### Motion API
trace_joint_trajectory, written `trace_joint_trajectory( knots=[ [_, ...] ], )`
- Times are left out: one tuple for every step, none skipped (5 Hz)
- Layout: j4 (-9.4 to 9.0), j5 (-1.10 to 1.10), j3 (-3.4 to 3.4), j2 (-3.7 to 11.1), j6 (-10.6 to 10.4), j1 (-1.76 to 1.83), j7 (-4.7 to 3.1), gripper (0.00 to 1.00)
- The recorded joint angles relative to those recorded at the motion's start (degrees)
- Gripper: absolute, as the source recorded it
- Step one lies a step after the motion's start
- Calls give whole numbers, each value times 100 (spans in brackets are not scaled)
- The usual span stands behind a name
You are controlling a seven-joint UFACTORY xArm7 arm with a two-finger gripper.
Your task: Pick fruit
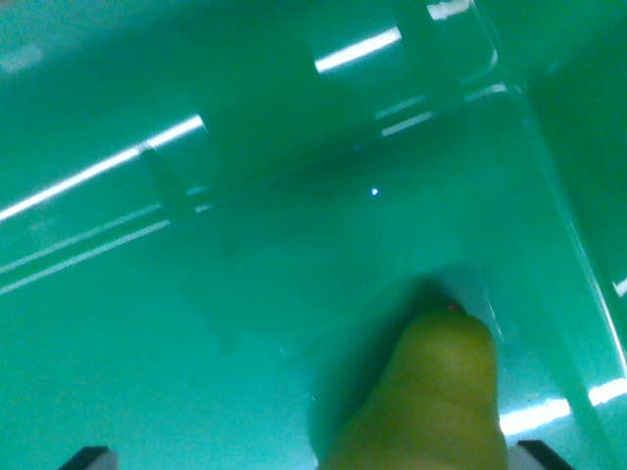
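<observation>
A yellow-green, pear-like fruit point(431, 401) fills the bottom centre of the wrist view, close to the camera, with a small red spot at its top end. It lies over the glossy floor of a green plastic bin point(245, 294). Only the dark tips of my gripper point(315, 456) show, one in the bottom left corner and one in the bottom right. They stand wide apart, much wider than the fruit. The fruit sits between them, nearer the right tip, and I see no contact with either. Its lower part runs out of frame.
The bin's back wall point(294, 88) rises across the top of the view and its right wall point(588, 196) runs down the right side. Bright streaks of ceiling light reflect off the plastic. Nothing else lies in the bin.
</observation>
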Motion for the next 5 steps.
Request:
trace_joint_trajectory(
  knots=[
    [-183, -1, -27, 81, -194, -40, 92, 0],
    [-183, -1, -27, 81, -194, -40, 92, 0],
    [-342, -2, -50, 150, -361, -75, 172, 0],
    [-342, -2, -50, 150, -361, -75, 172, 0],
    [-464, -3, -68, 204, -490, -102, 232, 0]
  ],
)
